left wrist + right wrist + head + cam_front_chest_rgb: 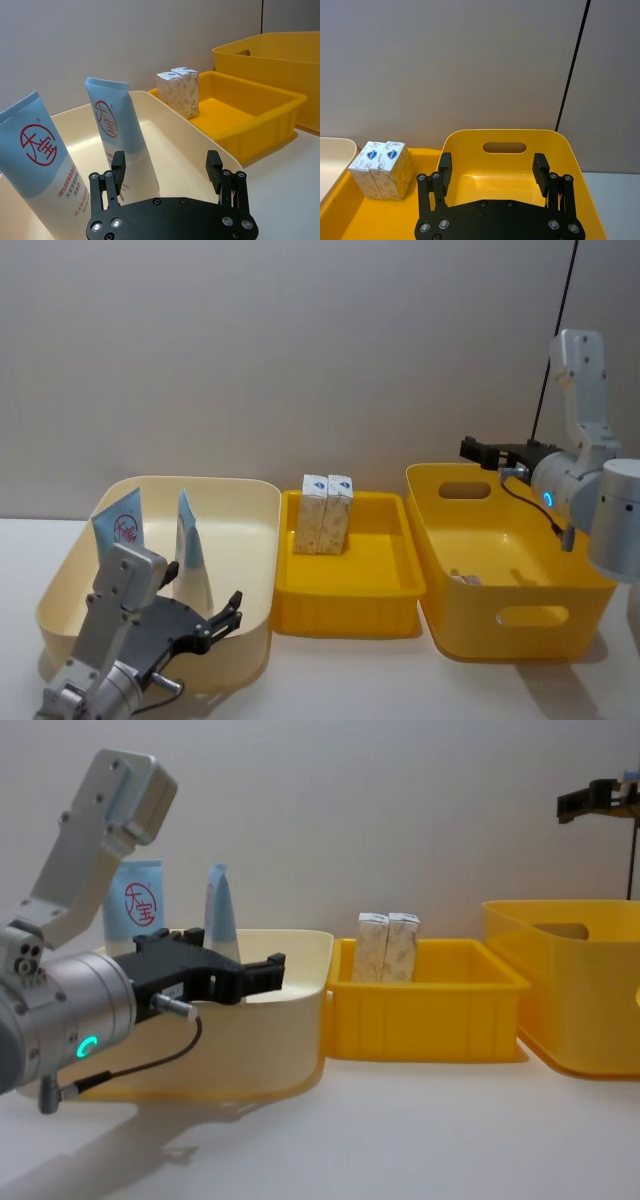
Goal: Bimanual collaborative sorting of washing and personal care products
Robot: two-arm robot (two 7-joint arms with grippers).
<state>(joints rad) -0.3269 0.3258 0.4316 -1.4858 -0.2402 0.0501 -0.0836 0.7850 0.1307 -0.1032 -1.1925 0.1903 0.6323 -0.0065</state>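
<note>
While flat glossy tubes (pixel 40 165) stand upright, speckled cartons (pixel 179 92) touch.

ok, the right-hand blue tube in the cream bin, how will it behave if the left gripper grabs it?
Probably tippy: the tube stands on end, tall and thin, in the cream bin, so a nudge may topple it. Likely soft: it flattens to a thin sealed top and should squash under the open left gripper. Smooth skin might slip.
</note>
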